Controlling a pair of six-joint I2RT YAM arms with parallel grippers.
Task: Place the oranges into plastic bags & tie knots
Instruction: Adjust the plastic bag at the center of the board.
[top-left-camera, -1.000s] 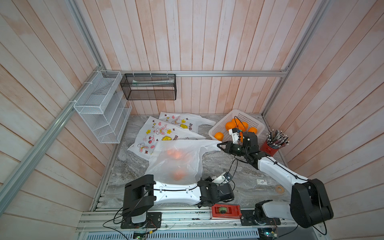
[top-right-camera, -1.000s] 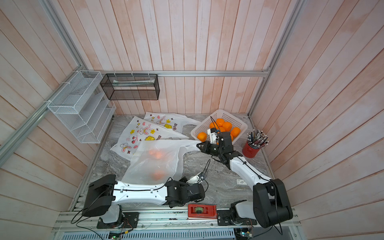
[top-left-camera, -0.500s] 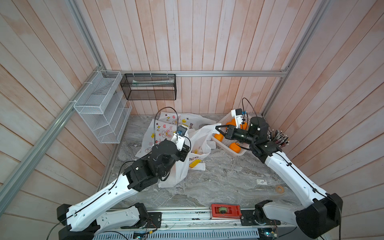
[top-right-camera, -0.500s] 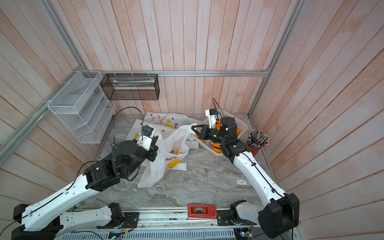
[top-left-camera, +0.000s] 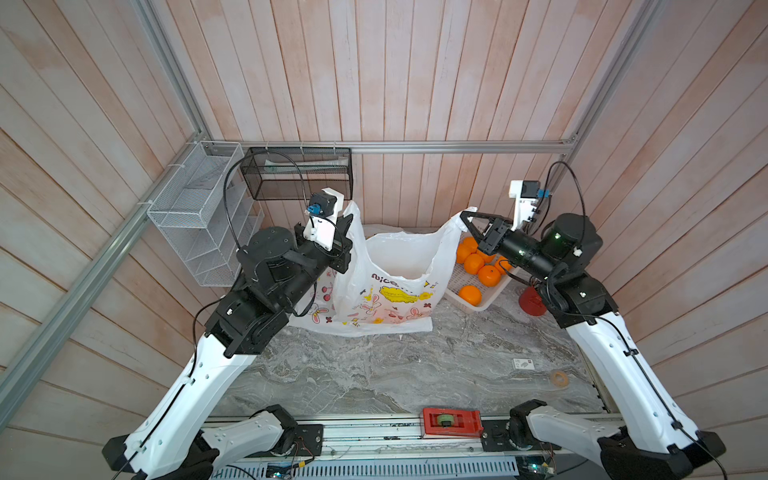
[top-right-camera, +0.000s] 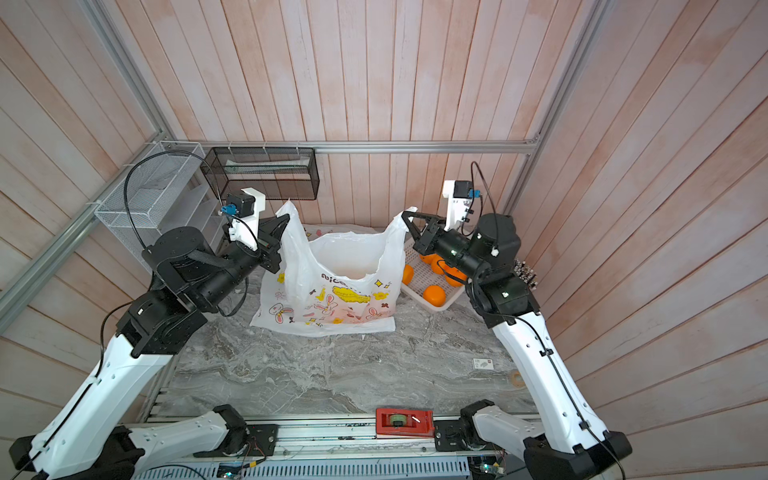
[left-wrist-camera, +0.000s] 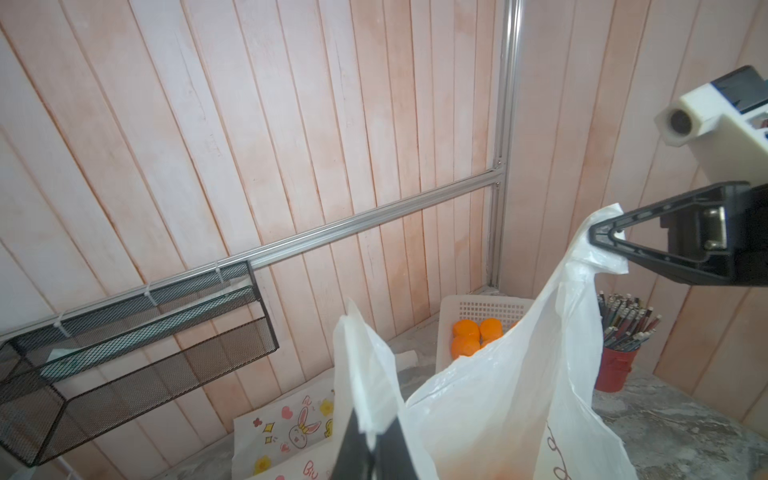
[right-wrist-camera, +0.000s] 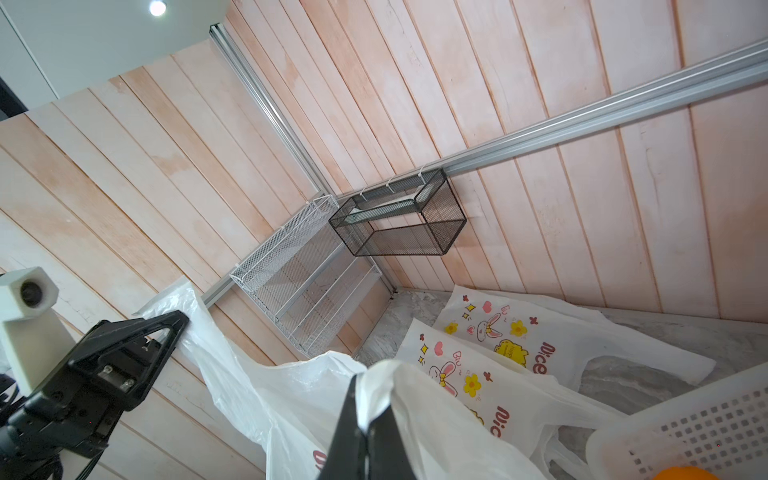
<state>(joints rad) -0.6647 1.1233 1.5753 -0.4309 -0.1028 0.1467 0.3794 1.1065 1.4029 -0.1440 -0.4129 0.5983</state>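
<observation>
A white printed plastic bag (top-left-camera: 390, 286) (top-right-camera: 332, 286) hangs open between my two raised grippers, its bottom resting on the marble table. My left gripper (top-left-camera: 348, 218) (top-right-camera: 284, 218) (left-wrist-camera: 372, 440) is shut on one handle loop (left-wrist-camera: 365, 374). My right gripper (top-left-camera: 463, 216) (top-right-camera: 404, 214) (right-wrist-camera: 365, 415) is shut on the other handle. A faint orange tint shows low through the bag wall (left-wrist-camera: 478, 453). Several oranges (top-left-camera: 478, 266) (top-right-camera: 434, 295) (left-wrist-camera: 469, 332) lie in the white perforated basket (top-left-camera: 469, 308) just right of the bag. No knot is in view.
More printed bags (right-wrist-camera: 519, 332) (top-right-camera: 278, 299) lie flat behind and left of the hanging one. A red pencil cup (top-left-camera: 532, 301) stands right of the basket. A black mesh basket (top-left-camera: 297, 174) and white wire rack (top-left-camera: 199, 216) hang on the walls. A red device (top-left-camera: 451, 422) sits at the front edge.
The left arm rose from the table's front edge and took a handle. Both grippers lifted, and the bag went from lying flat to hanging upright between them.
</observation>
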